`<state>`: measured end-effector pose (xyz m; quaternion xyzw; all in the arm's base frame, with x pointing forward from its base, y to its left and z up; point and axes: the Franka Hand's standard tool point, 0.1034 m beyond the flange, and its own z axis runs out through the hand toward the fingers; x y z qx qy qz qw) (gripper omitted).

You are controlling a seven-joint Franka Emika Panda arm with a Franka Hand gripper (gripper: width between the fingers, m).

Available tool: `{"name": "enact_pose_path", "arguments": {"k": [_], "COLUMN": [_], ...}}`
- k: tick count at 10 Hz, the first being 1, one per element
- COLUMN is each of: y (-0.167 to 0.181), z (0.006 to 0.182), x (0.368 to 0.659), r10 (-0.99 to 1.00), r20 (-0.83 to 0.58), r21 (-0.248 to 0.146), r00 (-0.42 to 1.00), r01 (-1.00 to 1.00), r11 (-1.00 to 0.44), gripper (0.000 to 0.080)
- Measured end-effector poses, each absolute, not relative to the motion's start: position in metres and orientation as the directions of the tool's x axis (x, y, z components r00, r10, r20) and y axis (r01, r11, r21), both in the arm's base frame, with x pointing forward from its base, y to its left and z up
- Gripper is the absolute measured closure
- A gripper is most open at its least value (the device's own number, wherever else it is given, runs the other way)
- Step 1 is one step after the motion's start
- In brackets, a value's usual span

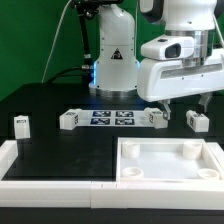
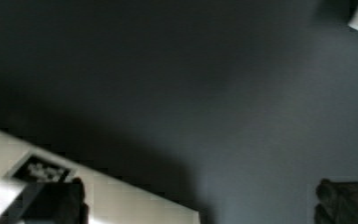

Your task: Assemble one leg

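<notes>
The gripper is seen above the black tabletop on the exterior view's right, with nothing gripped. Its fingers are spread wide apart, and mostly bare tabletop is seen between them in the wrist view.

Four small white legs are set out in a loose row across the tabletop, each apart from the others. The first leg stands alone at the exterior view's left. The second leg lies just beside one end of the marker board, and the third leg just beside the other end. The fourth leg is placed furthest to the exterior view's right, below the gripper in that picture; no contact with the fingers is seen.

A white part bearing a black-and-white tag is caught at the edge of the wrist view near one finger; which part it is cannot be told.

A large white panel with round sockets lies nearer the camera, and a white border runs along the tabletop's near edge
</notes>
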<state>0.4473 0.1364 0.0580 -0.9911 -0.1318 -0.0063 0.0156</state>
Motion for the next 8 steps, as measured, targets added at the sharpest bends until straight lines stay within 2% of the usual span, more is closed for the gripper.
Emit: {"name": "enact_pose_path", "arguments": {"k": [3,8], "y": [0.153,0.157], "z": [0.058,0.056], "x": [0.439,0.437], "r10": [0.097,0.089], "r20": [0.006,0.01], "r21": [-0.048,-0.051], "r00": [0.995,0.996], "r01": [0.097,0.09], "r11": [-0.994,-0.995], "gripper": [0.0151,0.0151]}}
